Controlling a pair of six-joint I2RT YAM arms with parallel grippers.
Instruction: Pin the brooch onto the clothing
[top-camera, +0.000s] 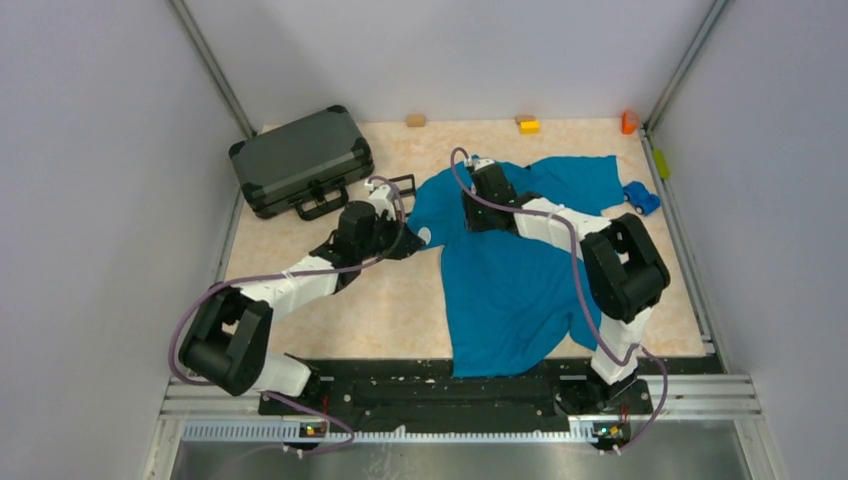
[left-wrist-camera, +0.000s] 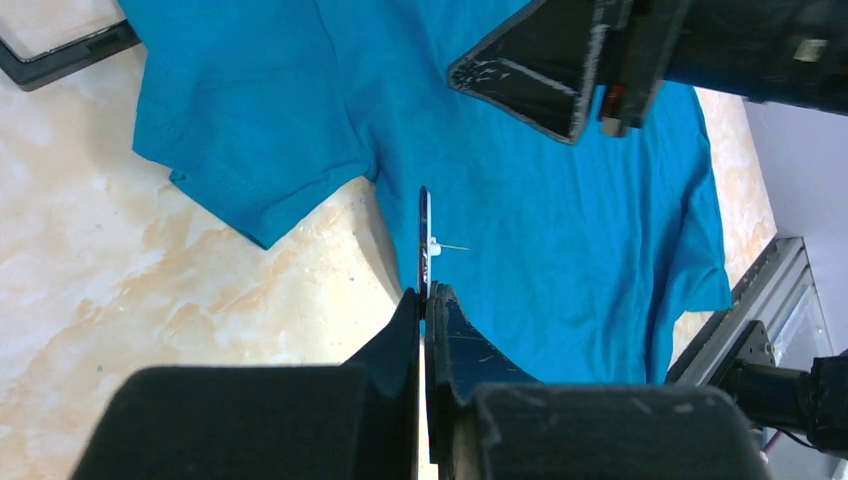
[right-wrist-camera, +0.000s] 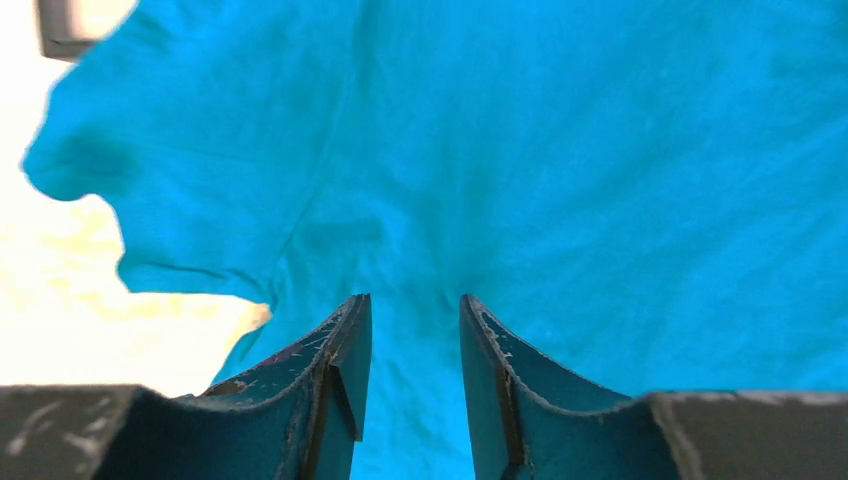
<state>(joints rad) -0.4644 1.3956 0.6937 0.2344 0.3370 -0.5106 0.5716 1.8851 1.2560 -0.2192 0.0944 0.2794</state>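
The small round dark blue-grey brooch (left-wrist-camera: 424, 232) stands on edge, pinched by its lower rim between the fingers of the left gripper (left-wrist-camera: 425, 296), which are pressed together on it. A thin white pin sticks out of its right face towards the cloth. In the left wrist view the brooch sits just at the left edge of the large teal-blue short-sleeved T-shirt (top-camera: 510, 290), below the left sleeve, where the fabric meets the beige marbled table (top-camera: 400, 300). Whether the pin touches the cloth cannot be told.

The T-shirt lies spread flat and creased across the middle and right of the table, its hem reaching the near edge and one sleeve stretched towards the far right.

The right gripper (right-wrist-camera: 415, 330) is low over the upper part of the shirt, to the right of the brooch. Its two dark fingers are spread, with a clear gap between them showing only cloth. Whether the tips touch the fabric cannot be told.

A thin black rectangular frame (top-camera: 400, 185) lies just left of the left sleeve. Farther left and far sits a dark grey hard case (top-camera: 300, 160) with its handle facing near. A bright blue toy car (top-camera: 642, 198) rests just beside the far right sleeve. Along the far edge are a tan block (top-camera: 416, 120), a yellow block (top-camera: 528, 124) and a small orange object (top-camera: 629, 122).
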